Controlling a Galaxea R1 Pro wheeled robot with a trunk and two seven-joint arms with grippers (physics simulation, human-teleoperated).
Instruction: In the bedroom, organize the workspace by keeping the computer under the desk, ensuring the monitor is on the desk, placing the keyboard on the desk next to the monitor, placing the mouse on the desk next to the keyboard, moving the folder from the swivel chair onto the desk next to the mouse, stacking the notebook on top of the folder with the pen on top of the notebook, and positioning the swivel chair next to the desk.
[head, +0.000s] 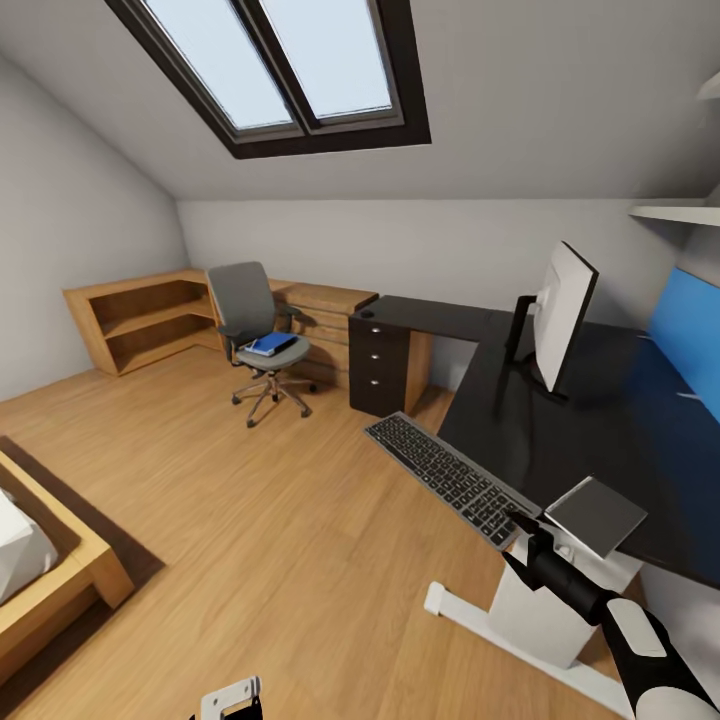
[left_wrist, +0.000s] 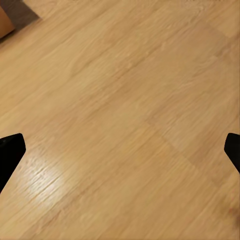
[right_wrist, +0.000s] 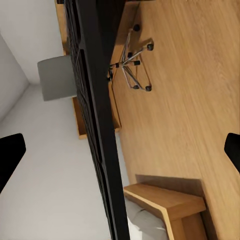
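Beside the desk (head: 640, 440), the right gripper (head: 522, 523) was at the keyboard's near end, fingers spread wide around it, most of it overhanging the floor. Sliding it level toward the monitor (head: 562, 315) looked wisest. The left gripper (left_wrist: 120, 150) hung spread.

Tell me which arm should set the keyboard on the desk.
Right. Its gripper is already open at the keyboard's end, beside the desk edge. The left gripper hangs open over bare floor.
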